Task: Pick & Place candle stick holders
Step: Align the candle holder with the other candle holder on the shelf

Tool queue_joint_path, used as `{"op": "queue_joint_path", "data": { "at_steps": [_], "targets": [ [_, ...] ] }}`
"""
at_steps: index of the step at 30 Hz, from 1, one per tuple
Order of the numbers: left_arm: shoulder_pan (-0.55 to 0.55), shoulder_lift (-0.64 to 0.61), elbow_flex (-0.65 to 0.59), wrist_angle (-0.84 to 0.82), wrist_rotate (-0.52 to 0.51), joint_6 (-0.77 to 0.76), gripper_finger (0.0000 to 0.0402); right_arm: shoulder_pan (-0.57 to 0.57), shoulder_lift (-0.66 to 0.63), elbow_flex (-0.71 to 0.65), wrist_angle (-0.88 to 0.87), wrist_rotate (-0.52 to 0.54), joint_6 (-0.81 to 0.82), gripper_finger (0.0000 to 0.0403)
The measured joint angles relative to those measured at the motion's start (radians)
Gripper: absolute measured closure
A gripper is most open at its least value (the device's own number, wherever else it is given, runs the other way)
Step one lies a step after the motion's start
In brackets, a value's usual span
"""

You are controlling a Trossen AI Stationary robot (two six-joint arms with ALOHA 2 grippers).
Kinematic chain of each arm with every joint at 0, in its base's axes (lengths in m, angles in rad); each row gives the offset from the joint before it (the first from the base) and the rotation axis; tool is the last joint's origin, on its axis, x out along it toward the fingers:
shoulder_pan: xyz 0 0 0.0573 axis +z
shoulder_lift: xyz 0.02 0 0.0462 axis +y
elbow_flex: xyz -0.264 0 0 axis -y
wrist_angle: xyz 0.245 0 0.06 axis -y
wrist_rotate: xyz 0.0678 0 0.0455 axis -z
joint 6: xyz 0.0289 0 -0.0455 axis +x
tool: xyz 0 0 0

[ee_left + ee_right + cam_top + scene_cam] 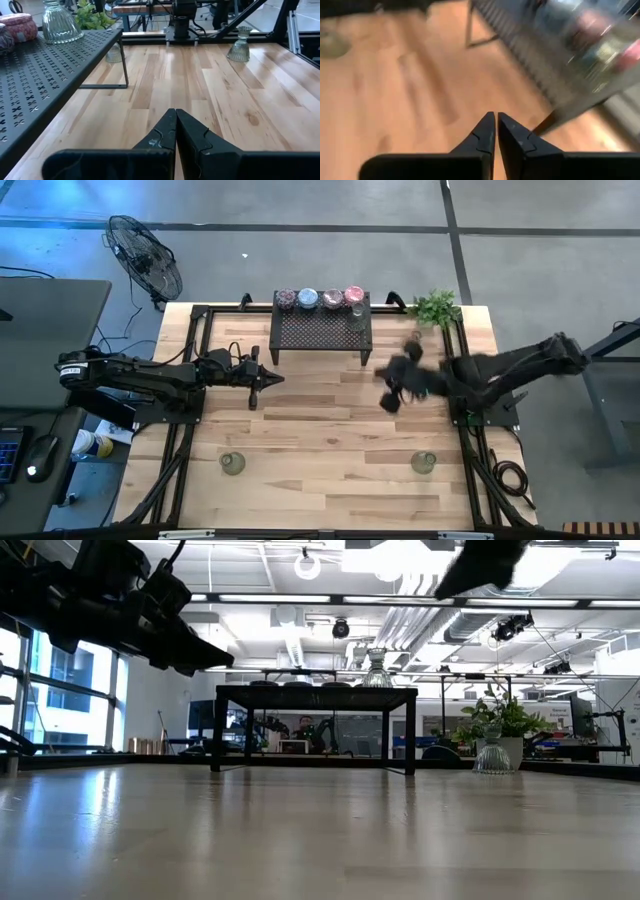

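Several round lidded jars stand on the far edge of the black mesh rack (320, 332): mottled purple (286, 299), pale blue (308, 299), and two pink (353, 295) ones, with a clear candle stick holder in front of them, which also shows in the left wrist view (60, 22). Two olive-clear holders stand on the table near its front edge, one at the left (232, 464) and one at the right (424, 462). My left gripper (277, 378) is shut and empty, left of the rack's near side. My right gripper (388, 398) is shut and empty, above the table right of the rack.
A green leafy plant (436, 307) stands at the table's far right corner, with a clear glass holder (493, 755) beside it in the low view. Black frame rails (190, 380) run along the table's left and right sides. Bare wood lies between the two front holders.
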Motion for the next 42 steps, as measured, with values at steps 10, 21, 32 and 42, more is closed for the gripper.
{"op": "queue_joint_path", "data": {
  "at_steps": [10, 21, 32, 42],
  "targets": [
    [0.000, 0.000, 0.000, -0.020, 0.000, -0.003, 0.0401, 0.497, 0.030, 0.000, -0.395, 0.031, 0.794, 0.0402],
    [0.000, 0.000, 0.000, -0.027, 0.000, -0.002, 0.0401, 0.747, 0.148, 0.000, -0.606, -0.188, 1.232, 0.0293],
    [0.000, 0.000, 0.000, -0.027, -0.002, 0.028, 0.0401, 0.816, 0.224, 0.000, -0.581, -0.224, 1.348, 0.0119],
    [0.000, 0.000, 0.000, -0.027, -0.002, 0.030, 0.0401, 0.819, 0.323, 0.000, -0.575, -0.274, 1.309, 0.0104]
  ]
}}
